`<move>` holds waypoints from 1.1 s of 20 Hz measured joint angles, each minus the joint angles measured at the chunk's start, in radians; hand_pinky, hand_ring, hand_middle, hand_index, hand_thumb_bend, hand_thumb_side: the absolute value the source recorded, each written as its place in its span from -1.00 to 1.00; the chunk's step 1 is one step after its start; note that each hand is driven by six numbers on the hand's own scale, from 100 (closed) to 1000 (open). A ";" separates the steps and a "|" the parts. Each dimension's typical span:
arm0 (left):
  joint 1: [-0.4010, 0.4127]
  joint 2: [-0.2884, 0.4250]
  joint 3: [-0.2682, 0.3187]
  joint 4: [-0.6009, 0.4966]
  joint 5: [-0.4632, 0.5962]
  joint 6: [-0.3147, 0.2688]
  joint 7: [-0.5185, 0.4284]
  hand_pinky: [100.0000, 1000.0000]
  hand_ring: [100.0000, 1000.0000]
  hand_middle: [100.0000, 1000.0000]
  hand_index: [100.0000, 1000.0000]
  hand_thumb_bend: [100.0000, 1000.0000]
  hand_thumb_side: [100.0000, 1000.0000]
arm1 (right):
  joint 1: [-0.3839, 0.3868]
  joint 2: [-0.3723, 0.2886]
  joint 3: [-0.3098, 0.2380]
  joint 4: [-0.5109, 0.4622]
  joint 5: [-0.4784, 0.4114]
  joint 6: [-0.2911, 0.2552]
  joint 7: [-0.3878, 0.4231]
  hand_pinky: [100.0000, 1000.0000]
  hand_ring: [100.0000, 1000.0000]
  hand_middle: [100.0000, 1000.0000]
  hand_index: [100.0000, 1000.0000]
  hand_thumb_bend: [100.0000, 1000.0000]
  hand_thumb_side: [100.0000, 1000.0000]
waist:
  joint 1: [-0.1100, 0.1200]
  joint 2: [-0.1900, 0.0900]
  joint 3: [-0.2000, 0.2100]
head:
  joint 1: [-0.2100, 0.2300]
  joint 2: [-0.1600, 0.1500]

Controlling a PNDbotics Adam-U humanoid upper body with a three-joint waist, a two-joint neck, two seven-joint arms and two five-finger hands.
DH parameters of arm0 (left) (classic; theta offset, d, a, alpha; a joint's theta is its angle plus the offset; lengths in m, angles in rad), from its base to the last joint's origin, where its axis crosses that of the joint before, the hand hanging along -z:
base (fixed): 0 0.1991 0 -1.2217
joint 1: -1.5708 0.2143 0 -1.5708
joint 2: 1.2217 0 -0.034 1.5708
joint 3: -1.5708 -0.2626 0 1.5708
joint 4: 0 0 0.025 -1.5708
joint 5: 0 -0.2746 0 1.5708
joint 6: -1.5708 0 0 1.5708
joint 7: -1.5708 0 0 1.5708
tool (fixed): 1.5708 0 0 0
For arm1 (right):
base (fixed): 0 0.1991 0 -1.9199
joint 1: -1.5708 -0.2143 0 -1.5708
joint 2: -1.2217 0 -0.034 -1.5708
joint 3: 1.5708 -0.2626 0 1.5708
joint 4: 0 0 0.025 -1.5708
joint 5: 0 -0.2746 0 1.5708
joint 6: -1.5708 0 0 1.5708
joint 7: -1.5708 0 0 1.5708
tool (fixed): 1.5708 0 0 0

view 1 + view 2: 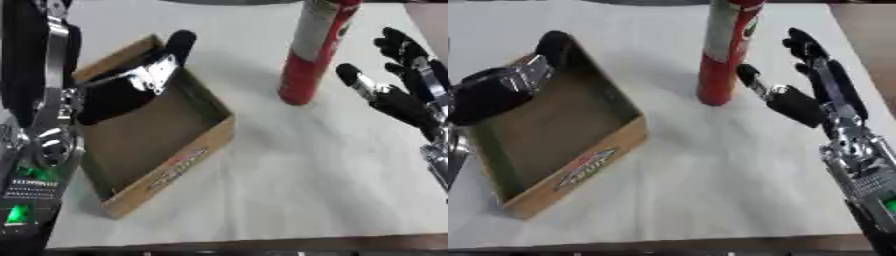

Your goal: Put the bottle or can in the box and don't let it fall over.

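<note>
A tall red bottle (312,50) with a pale label stands upright on the white table, right of the box. The shallow cardboard box (188,155) lies open at the left, with nothing inside but my hand. My left hand (140,80) rests over the box's far left corner, fingers reaching in over the box. My right hand (798,100) is open just right of the bottle, thumb pointing toward it, fingers stretched upward, a small gap from the bottle.
The white table cover (315,175) stretches in front of and right of the box. The table's front edge (262,244) runs along the bottom. My left forearm (39,150) with green lights fills the left edge.
</note>
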 measured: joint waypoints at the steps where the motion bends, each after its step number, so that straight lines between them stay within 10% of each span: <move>1: 0.000 0.000 0.000 0.000 0.000 0.001 0.001 0.17 0.01 0.06 0.57 -0.11 0.00 | 0.000 0.000 0.000 0.000 -0.003 0.002 0.000 0.91 0.97 0.80 1.00 0.12 0.12 | -0.001 0.001 0.000 | 0.000 0.000; 22: -0.010 0.000 0.018 0.000 -0.010 0.040 0.022 0.17 0.00 0.06 0.57 -0.11 -0.02 | -0.067 -0.006 0.000 0.000 -0.001 0.060 0.057 0.92 0.98 0.82 1.00 0.18 0.06 | -0.002 0.024 0.008 | -0.002 -0.042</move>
